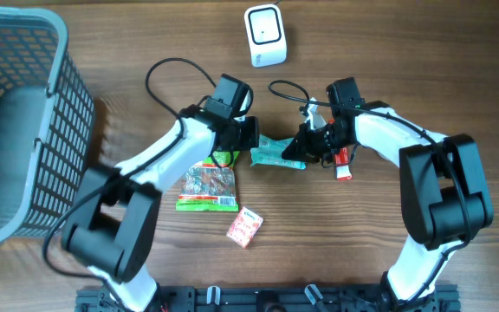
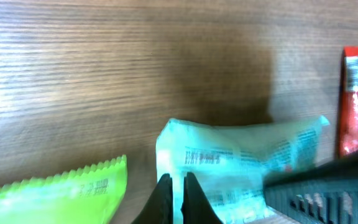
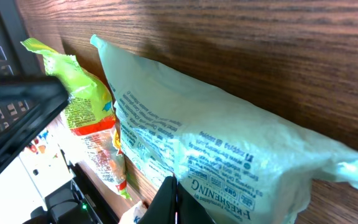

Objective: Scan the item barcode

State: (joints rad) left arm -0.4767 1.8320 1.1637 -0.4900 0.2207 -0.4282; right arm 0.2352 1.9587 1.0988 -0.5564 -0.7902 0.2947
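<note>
Left claw is empty beside one end of the teal packet, right claw pinches the other. White scanner sits on the table beyond them.

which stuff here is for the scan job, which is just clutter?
Job: mint packet, pinched by right gripper; white scanner.
Lying about: green snack bag, red stick pack, small pink sachet, grey basket.

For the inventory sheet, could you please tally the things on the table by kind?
Sealed plastic packets: 4 (mint-green packet, lime-green packet, red-and-white packet, slim red packet)
Grey plastic mesh basket: 1
White boxy barcode scanner: 1
Total: 6
</note>
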